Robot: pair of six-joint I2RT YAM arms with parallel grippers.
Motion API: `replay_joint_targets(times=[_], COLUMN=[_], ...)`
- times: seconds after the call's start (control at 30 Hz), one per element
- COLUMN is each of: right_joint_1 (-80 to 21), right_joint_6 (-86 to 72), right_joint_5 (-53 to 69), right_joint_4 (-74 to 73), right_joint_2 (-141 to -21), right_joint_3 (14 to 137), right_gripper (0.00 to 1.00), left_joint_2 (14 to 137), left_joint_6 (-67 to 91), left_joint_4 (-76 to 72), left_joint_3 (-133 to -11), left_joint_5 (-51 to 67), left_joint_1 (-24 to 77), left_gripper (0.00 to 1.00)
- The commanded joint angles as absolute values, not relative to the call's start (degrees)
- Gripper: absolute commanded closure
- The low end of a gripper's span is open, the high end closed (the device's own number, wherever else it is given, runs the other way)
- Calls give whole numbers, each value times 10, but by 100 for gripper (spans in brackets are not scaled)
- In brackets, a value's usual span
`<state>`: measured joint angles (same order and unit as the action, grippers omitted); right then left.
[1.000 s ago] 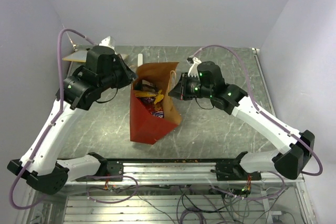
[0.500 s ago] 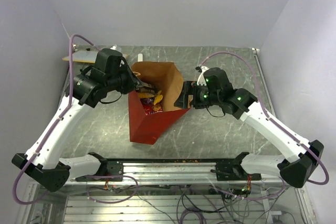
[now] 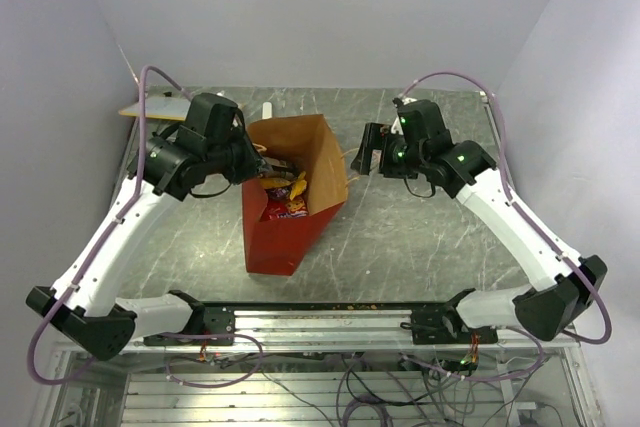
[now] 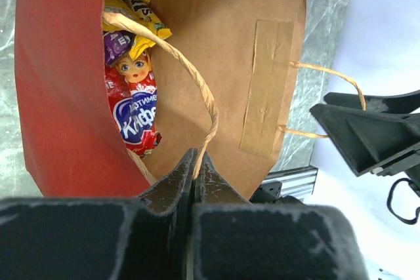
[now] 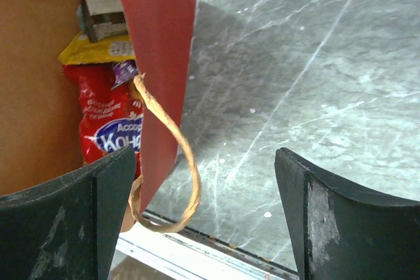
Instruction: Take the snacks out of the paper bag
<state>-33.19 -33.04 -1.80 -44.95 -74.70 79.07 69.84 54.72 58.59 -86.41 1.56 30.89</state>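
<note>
Tan string first: my left gripper [image 4: 197, 160] was pinched tight on the near handle [image 4: 188, 77] of the paper bag [image 4: 59, 83], which sat on the table [image 3: 420, 237] between my arms. Past that loop the snacks [image 4: 134, 113] lay deep inside, a red packet under yellow and purple wrappers. Farther over, my right gripper [image 5: 205, 162] hung wide and empty just outside the opposite wall, by the far handle [image 5: 167, 155]. My call was to hold the left pull steady so the mouth gapes, then close the right fingers on the far handle.
</note>
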Motion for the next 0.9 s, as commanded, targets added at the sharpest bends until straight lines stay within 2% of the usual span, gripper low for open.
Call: replay_joint_targets(times=[0.0, 0.1, 0.2, 0.3, 0.37, 0.67, 0.87], right_joint_1=[-332, -330, -322, -316, -316, -314, -312], right_joint_6=[-313, -318, -321, -340, -354, -409, -417], right_joint_5=[53, 85, 131, 152, 160, 160, 154], right_joint_4=[-428, -409, -387, -387, -372, -333, -325], right_joint_2=[-763, -776, -787, -790, -783, -771, -787], right_joint_3=[807, 816, 823, 828, 817, 789, 802], right_gripper=[17, 27, 54, 90, 100, 100, 100], left_joint_2=[661, 651, 657, 663, 655, 663, 673], left_joint_6=[579, 581, 568, 563, 562, 568, 527], left_joint_4=[549, 547, 568, 627, 639, 718, 753], left_joint_3=[-862, -858, -868, -886, -881, -901, -916], left_joint_5=[-17, -45, -77, -130, -162, -278, -303], left_joint_1=[308, 307, 307, 308, 308, 295, 236], left_gripper=[90, 88, 88, 87, 81, 33, 26])
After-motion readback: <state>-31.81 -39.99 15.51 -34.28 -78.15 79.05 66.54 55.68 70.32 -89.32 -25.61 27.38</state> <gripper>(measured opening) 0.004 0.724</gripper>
